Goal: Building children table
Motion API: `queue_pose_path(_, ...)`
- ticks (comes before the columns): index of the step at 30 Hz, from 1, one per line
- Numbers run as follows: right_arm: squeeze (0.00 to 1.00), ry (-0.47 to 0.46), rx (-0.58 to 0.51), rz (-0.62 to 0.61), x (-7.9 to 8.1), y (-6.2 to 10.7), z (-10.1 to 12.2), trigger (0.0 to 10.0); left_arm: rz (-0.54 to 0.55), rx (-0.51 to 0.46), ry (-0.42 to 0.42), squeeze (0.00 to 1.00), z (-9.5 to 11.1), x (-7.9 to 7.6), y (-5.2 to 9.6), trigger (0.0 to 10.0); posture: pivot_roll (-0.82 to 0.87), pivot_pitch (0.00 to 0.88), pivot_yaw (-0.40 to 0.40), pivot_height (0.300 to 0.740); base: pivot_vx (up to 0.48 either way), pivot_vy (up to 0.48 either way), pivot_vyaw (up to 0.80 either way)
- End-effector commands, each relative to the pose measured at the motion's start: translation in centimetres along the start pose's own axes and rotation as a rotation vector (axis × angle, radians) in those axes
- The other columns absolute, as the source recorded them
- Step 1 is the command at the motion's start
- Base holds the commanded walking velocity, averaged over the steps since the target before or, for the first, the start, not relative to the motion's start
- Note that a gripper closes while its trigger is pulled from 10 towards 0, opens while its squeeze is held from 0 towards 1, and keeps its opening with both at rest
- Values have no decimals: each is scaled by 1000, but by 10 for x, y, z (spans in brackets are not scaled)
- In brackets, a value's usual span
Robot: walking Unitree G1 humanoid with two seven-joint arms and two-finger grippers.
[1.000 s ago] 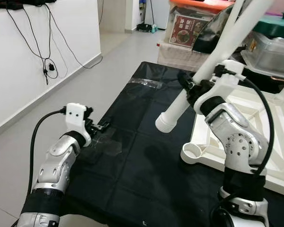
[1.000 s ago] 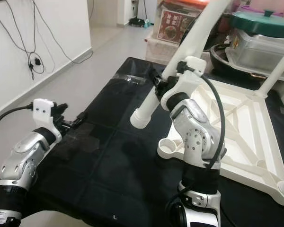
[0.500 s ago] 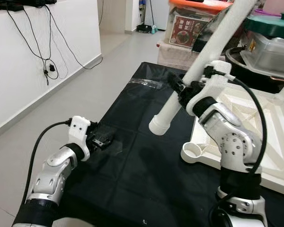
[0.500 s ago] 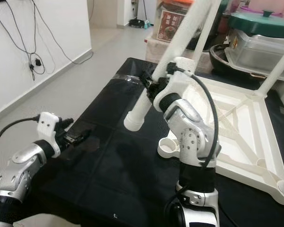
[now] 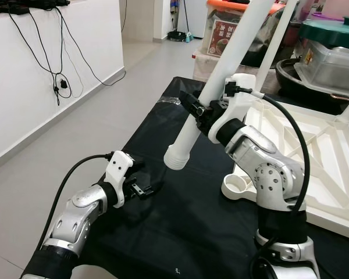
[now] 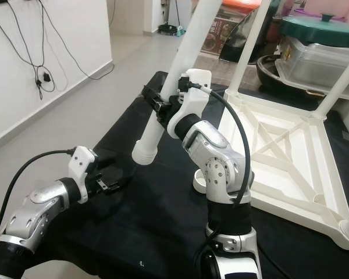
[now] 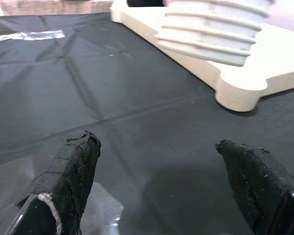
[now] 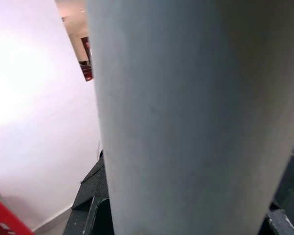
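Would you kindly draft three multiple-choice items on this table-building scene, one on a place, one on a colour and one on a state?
1. Where does the upturned white tabletop lie?
A. on the black sheet
B. on the bare grey floor
C. on a wooden bench

2. What colour is the table leg in the right gripper?
A. red
B. white
C. blue

3. How does the left gripper stand?
A. shut on the leg
B. shut on a screw
C. open, holding nothing

Answers:
1 A, the tabletop's corner socket rests on the black sheet.
2 B, the leg is white from its ribbed end upward.
3 C, the left wrist view shows its fingers apart over bare sheet.
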State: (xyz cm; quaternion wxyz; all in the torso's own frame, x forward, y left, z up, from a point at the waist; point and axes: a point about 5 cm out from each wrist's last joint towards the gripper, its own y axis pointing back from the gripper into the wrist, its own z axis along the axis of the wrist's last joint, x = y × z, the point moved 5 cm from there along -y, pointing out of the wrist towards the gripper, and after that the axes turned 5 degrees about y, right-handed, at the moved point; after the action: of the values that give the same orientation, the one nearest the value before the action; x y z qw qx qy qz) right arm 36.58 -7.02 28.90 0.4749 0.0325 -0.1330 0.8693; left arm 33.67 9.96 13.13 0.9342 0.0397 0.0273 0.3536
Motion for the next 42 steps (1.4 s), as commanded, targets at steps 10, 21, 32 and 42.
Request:
queue_pose_path(10,0,6,-47,158,32,-3,4,10000,-100,25,-2,0,-1,-13,-10,10000,91,0,-75,740,0,0,0)
queue_pose_path(21,0,22,-65,481,73,6,-8,10000,-285,19,6,0,15,-37,-9,10000,114,0,-90,740,0,0,0)
queue_pose_path(32,0,24,-4,610,83,10,-30,10000,-403,43,-27,0,23,-55,1,10000,135,0,-95,740,0,0,0)
queue_pose_path(42,0,46,80,652,68,19,-47,10000,-381,57,-37,0,27,-49,10,10000,141,0,-101,740,0,0,0)
